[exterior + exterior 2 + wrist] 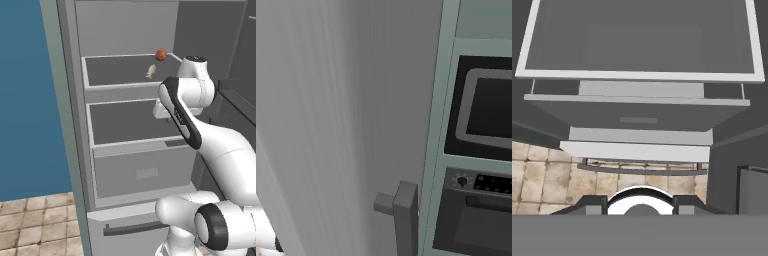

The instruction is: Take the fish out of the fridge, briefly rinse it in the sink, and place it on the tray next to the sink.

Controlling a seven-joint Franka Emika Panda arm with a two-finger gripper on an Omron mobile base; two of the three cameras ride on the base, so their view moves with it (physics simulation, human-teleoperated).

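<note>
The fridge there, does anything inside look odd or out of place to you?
Slightly. On the top shelf of the open fridge, the fish lies bare on the shelf, no plate or wrapping, beside a small reddish-orange ball. Nothing looks spilled or broken.

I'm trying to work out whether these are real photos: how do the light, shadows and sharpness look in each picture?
Left base view: flat, even light, no glare; the fish and the reddish ball sit sharp on a fridge shelf with hardly any shadow. Right base view: a close grey panel smears into soft vertical streaks. Hand view: crisp shelf edges, dim interior, no reflections.
</note>
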